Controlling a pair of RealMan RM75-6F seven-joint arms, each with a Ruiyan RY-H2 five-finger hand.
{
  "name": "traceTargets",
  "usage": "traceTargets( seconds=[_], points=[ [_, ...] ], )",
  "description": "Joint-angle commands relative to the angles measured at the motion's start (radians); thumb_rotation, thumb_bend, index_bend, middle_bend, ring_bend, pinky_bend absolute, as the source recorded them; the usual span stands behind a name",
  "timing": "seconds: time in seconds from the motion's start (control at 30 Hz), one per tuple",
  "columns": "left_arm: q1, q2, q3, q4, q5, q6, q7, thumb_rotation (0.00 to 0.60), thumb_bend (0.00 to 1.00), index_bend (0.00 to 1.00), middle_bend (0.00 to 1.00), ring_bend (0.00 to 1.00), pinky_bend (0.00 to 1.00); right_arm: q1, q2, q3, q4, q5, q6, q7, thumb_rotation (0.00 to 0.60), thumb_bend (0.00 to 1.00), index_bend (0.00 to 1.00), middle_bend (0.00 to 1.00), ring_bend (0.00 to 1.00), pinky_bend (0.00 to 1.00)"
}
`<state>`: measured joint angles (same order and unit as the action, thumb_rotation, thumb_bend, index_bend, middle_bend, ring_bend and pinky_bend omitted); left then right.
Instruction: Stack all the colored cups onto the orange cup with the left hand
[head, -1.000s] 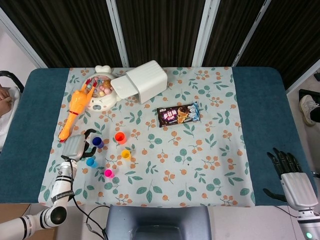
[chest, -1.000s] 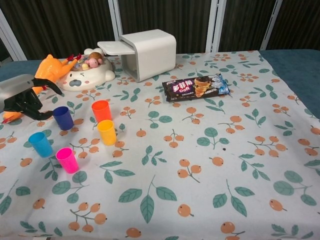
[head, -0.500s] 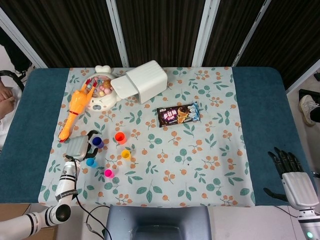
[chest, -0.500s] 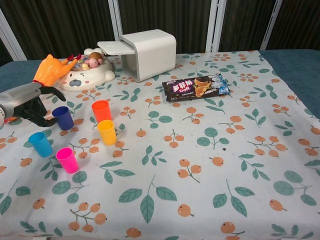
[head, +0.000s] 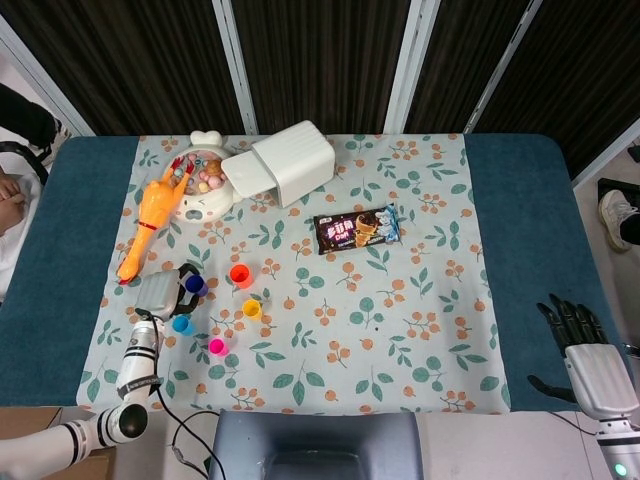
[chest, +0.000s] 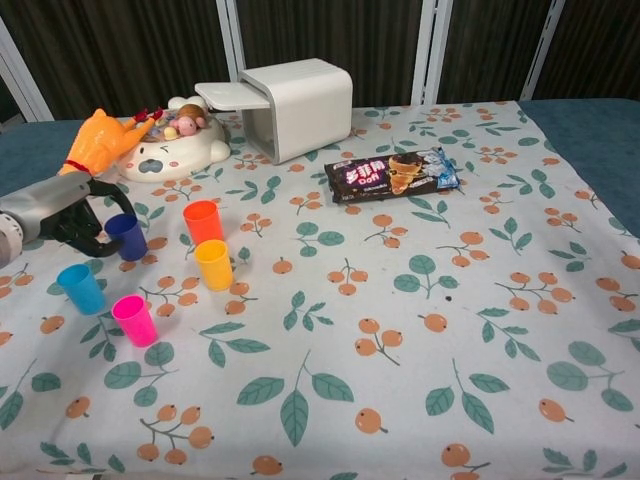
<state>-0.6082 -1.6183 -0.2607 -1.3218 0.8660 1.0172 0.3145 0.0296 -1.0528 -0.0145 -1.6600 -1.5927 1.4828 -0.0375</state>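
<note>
At the lower right edge of the head view, the right hand (head: 585, 345) is seen off the table, its dark fingers spread apart with nothing held. The table (head: 520, 250) is covered in teal, and over its middle a cloth (chest: 420, 330) printed with leaves and orange berries is laid.

Toward the lower left of the chest view, a pink cup (chest: 134, 320) and a light blue cup (chest: 81, 288) are stood upright, near each other. Just beyond them a yellow cup (chest: 213, 264) is set, with the orange cup (chest: 203, 222) right behind it, almost touching. At the left edge the left hand (chest: 62, 213) is placed against a dark blue cup (chest: 126, 236), its fingers curled around the cup's near and far sides; whether the cup is truly gripped cannot be told.

At mid-frame a dark snack packet (chest: 392, 173) is laid flat. Further back, a white box (chest: 290, 106) is lying on its side with its lid open, beside a white animal toy (chest: 178, 148) and an orange rubber chicken (chest: 98, 140). Behind the table, dark curtains (head: 330, 60) with pale vertical frames are hung.
</note>
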Motion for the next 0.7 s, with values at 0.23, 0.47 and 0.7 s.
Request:
traceTargets(
  seconds=[0.23, 0.47, 0.7],
  points=[
    [-0.009, -0.030, -0.005, 0.032, 0.014, 0.004, -0.026, 0.600, 0.34, 0.45, 1.00, 1.00, 1.00, -0.001, 0.003, 0.001, 0.001, 0.000, 0.004, 0.010, 0.600, 0.20, 0.00, 0.00, 0.00, 0.00],
    [-0.005, -0.019, -0.025, 0.021, 0.026, 0.020, -0.057, 0.600, 0.34, 0.48, 1.00, 1.00, 1.00, -0.002, 0.004, 0.000, 0.001, -0.003, 0.007, 0.013, 0.600, 0.21, 0.00, 0.00, 0.00, 0.00],
    [-0.016, 0.017, -0.099, -0.056, 0.042, 0.051, -0.123, 0.600, 0.35, 0.48, 1.00, 1.00, 1.00, -0.002, 0.003, -0.001, 0.003, -0.004, 0.005, 0.012, 0.600, 0.20, 0.00, 0.00, 0.00, 0.00]
  ],
)
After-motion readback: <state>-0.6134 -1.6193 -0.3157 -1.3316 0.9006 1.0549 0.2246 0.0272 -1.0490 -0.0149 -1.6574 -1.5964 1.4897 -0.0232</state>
